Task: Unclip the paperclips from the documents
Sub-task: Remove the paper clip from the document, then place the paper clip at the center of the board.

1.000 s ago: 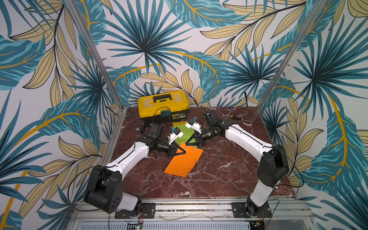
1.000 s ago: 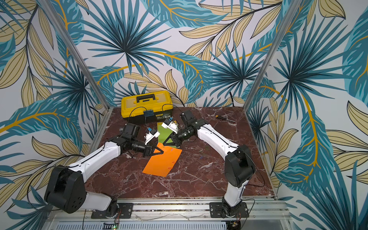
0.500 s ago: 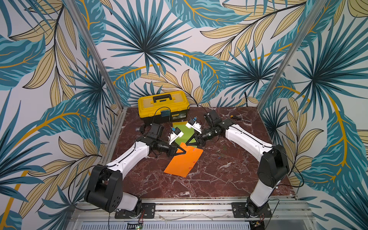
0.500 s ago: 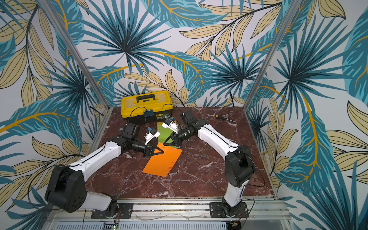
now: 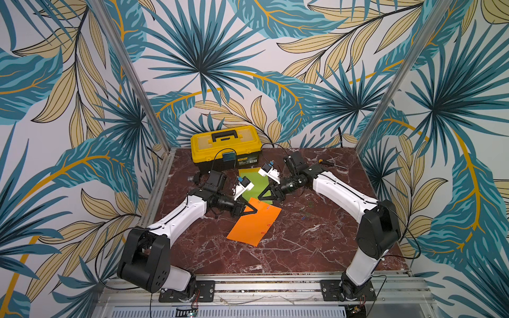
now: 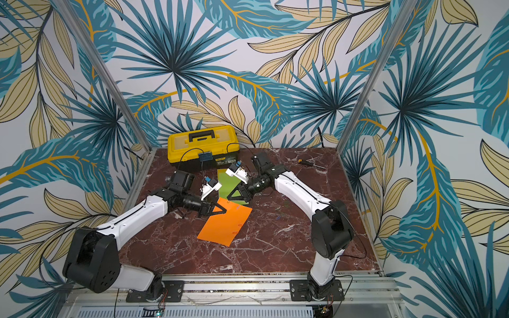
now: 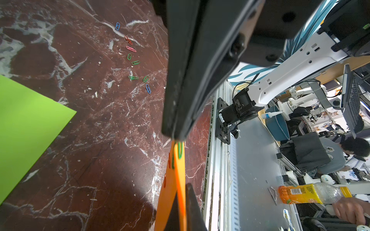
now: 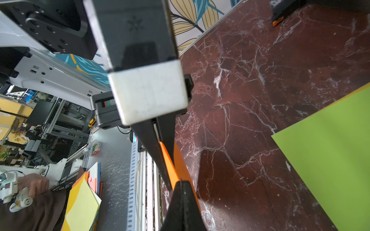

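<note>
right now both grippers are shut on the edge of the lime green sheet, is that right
No. The left gripper and right gripper are shut on the edge of the orange sheet, not the lime green sheet; both wrist views show it.

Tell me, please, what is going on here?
Both grippers are shut on one end of the orange sheet, holding that edge raised off the table. The left gripper pinches beside a green clip, and the right gripper pinches next to it. Other clips sit on the sheet's edges. Loose clips lie near the right arm, and the green sheet lies flat behind.
</note>
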Motion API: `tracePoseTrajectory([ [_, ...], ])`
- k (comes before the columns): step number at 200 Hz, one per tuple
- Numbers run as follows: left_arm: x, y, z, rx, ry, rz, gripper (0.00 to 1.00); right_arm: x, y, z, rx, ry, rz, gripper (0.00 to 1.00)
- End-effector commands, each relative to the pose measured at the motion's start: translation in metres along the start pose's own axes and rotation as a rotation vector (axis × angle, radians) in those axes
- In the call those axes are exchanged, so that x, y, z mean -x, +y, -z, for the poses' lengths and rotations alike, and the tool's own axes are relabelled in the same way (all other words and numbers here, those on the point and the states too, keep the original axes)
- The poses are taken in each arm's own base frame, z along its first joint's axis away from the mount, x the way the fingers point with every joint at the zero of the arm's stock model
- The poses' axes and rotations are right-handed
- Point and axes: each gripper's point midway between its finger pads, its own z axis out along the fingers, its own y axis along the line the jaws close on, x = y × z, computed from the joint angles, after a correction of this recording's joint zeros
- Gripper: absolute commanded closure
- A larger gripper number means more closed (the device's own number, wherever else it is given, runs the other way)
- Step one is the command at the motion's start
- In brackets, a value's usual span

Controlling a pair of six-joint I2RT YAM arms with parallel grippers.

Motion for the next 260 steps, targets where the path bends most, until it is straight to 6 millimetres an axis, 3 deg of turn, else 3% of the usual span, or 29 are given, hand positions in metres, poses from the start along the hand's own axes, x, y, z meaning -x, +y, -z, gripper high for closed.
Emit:
tracePoseTrajectory([
  [1,-0.005,0.000,-0.001,-0.010,0.017,0.016,1.00,0.005,0.003,0.013,-0.032,-0.026,0.019,0.95],
  [66,-0.002,0.001,0.000,0.002,0.017,0.010,1.00,0.003,-0.005,0.017,-0.060,-0.030,-0.004,0.95],
  [113,0.000,0.003,0.002,0.027,0.015,0.000,1.00,-0.015,-0.045,0.036,-0.194,-0.103,-0.148,0.95],
  [144,0.002,0.002,0.003,0.030,0.012,-0.005,1.00,-0.045,-0.082,0.052,-0.327,-0.158,-0.317,0.95],
  [179,0.003,0.003,0.003,0.034,0.011,-0.006,1.00,-0.097,-0.123,0.065,-0.519,-0.118,-0.537,0.95],
  [209,0.003,0.003,0.003,0.038,0.012,-0.005,1.00,-0.133,-0.142,0.071,-0.612,-0.070,-0.657,0.96],
  [260,0.003,0.004,0.003,0.040,0.013,-0.005,1.00,-0.173,-0.160,0.073,-0.690,0.013,-0.802,0.96],
])
